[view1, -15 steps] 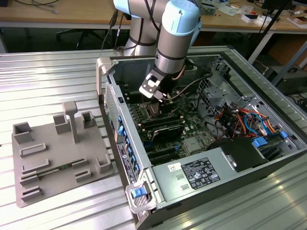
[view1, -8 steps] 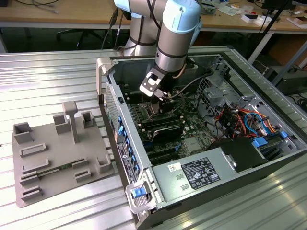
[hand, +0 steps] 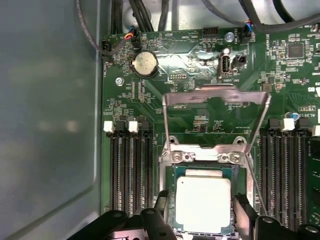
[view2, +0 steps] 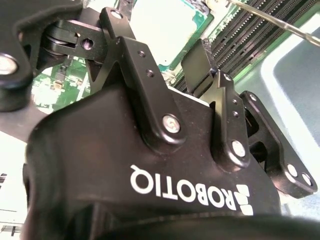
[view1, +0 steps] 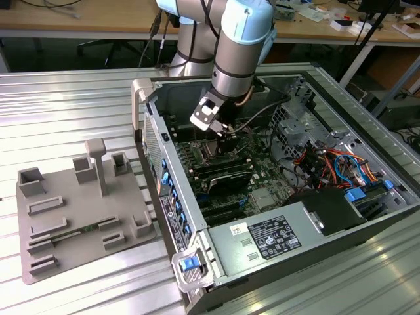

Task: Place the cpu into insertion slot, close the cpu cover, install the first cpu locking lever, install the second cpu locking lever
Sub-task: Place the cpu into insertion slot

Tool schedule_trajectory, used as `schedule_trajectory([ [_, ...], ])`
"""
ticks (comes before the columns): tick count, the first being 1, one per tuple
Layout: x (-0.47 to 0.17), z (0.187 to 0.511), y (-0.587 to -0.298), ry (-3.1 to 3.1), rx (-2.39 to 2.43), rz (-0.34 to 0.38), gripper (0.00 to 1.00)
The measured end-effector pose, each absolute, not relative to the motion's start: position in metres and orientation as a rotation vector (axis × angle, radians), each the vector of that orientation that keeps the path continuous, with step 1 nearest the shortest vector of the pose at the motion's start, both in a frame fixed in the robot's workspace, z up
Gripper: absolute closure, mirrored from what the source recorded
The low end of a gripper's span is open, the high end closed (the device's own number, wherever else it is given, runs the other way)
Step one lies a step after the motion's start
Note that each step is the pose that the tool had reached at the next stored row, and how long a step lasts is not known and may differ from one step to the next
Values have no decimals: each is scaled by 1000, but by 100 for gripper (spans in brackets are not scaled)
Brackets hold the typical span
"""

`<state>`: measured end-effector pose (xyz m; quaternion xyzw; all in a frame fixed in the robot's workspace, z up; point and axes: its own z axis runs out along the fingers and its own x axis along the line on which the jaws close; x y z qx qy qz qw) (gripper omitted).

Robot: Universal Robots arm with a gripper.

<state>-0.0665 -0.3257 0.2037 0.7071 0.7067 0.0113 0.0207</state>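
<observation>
Silver-grey square cpu (hand: 203,205), green-rimmed, flat between tips of the part-open, empty pincer (hand: 200,198).

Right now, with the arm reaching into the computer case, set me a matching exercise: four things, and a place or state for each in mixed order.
Things:
1. cpu
2. cpu cover
3. coin cell battery
4. grey fixture plate

Places or states:
A. tilted up, open
B. on the ribbed table, outside the case
C. lying flat in the socket
D. round, silvery, seated on the green motherboard

Pairs: 1-C, 2-A, 3-D, 4-B.
</observation>
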Motion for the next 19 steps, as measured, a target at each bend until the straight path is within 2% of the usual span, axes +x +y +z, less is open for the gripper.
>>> schedule_trajectory([
  [6,-67,203,-326,2188,2188,27,38],
  [9,-67,203,-326,2177,2176,1,38],
  [19,-66,203,-327,2180,2179,4,38],
])
